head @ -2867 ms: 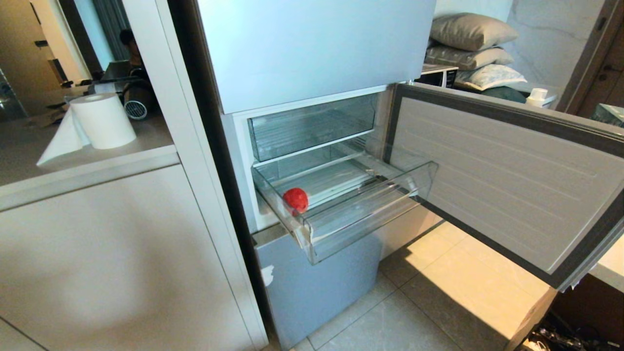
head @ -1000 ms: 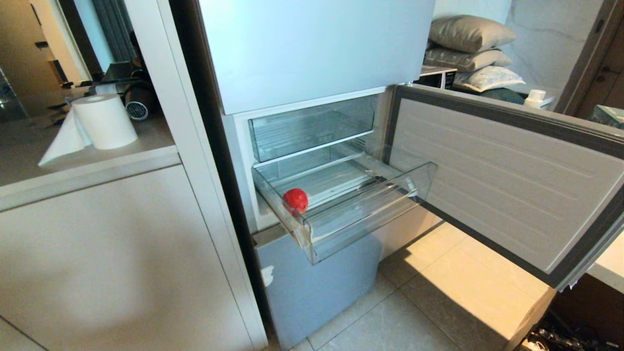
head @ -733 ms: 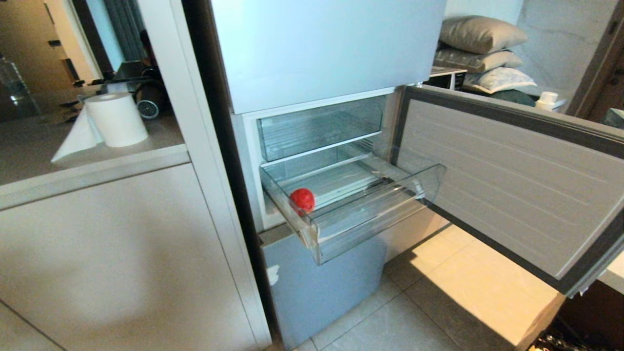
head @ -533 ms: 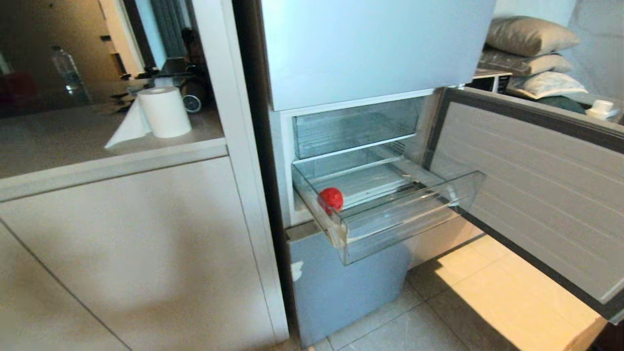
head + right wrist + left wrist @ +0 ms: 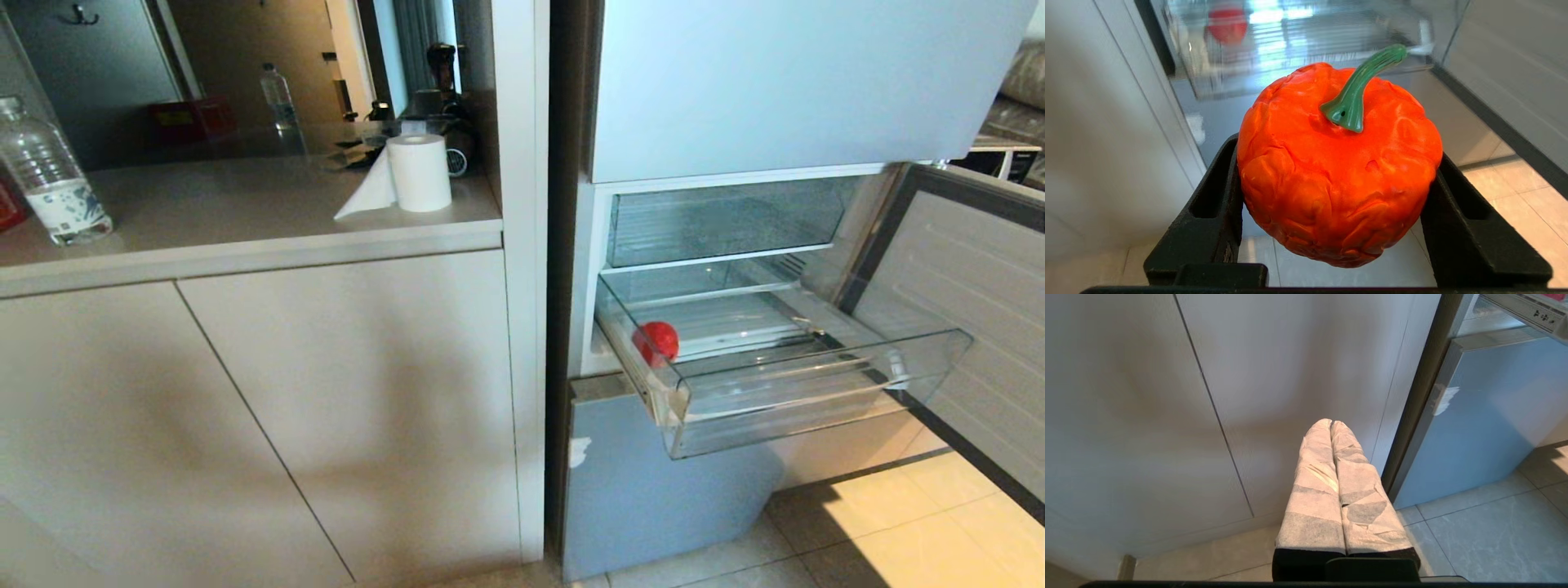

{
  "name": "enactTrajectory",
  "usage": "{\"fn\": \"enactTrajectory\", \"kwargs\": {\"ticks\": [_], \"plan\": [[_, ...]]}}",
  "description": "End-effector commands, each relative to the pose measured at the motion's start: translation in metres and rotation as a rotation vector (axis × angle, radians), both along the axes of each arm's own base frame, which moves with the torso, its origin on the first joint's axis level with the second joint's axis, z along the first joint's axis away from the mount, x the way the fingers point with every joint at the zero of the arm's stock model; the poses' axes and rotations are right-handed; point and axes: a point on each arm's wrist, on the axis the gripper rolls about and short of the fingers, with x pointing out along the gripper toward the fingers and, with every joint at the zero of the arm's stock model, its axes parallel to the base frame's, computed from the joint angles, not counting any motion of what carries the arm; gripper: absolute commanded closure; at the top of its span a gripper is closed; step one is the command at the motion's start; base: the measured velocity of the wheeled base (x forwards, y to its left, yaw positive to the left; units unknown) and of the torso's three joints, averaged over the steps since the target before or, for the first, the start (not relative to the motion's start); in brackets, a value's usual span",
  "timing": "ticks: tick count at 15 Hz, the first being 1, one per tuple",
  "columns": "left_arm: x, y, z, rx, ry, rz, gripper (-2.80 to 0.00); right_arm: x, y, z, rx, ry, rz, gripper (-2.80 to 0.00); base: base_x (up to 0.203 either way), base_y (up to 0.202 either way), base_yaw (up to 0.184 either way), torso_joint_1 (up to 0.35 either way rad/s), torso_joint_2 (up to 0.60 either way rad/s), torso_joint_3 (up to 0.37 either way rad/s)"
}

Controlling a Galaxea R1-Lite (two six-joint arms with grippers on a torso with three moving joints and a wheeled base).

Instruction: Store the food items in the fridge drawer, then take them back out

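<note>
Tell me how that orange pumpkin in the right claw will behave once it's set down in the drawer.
The pumpkin looks squat and lumpy, so it will probably sit rather than roll far. Its wrinkled skin likely grips well; the right claw holds it squarely. The thin green stem may be the fragile part. The ribbed drawer may steady it.

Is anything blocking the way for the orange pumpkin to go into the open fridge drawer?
Nothing visible does. The right tool holds the orange pumpkin in front of the fridge drawer, which is pulled out with its top open. Only a red fruit sits inside, near one corner.
</note>
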Motion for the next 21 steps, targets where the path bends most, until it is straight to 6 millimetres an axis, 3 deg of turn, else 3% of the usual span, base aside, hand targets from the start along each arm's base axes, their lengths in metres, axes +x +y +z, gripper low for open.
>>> {"fn": "enactTrajectory", "kwargs": {"ticks": [1,4,6,8,11,16,19,21], "plan": [[0.0,0.0,0.0,0.0,0.0,0.0,0.0,0.014,0.0,0.007,-0.015,0.127,0.011,0.0,0.0,0.0,0.0,0.0,0.0,0.0],[0.0,0.0,0.0,0.0,0.0,0.0,0.0,0.048,0.002,0.032,-0.019,0.273,0.065,0.0,0.0,0.0,0.0,0.0,0.0,0.0],[0.0,0.0,0.0,0.0,0.0,0.001,0.0,0.084,0.004,0.055,-0.007,0.367,0.096,0.0,0.0,0.0,0.0,0.0,0.0,0.0],[0.0,0.0,0.0,0.0,0.0,0.001,0.0,0.129,0.008,0.079,0.002,0.421,0.119,0.0,0.0,0.0,0.0,0.0,0.0,0.0],[0.0,0.0,0.0,0.0,0.0,0.0,0.0,0.216,0.015,0.103,0.033,0.475,0.129,0.0,0.0,0.0,0.0,0.0,0.0,0.0],[0.0,0.0,0.0,0.0,0.0,0.0,0.0,0.355,0.027,0.104,0.097,0.474,0.11,0.0,0.0,0.0,0.0,0.0,0.0,0.0],[0.0,0.0,0.0,0.0,0.0,0.001,0.0,0.41,0.03,0.084,0.091,0.474,0.071,0.0,0.0,0.0,0.0,0.0,0.0,0.0],[0.0,0.0,0.0,0.0,0.0,0.001,0.0,0.434,0.032,0.068,0.09,0.487,0.06,0.0,0.0,0.0,0.0,0.0,0.0,0.0]]}}
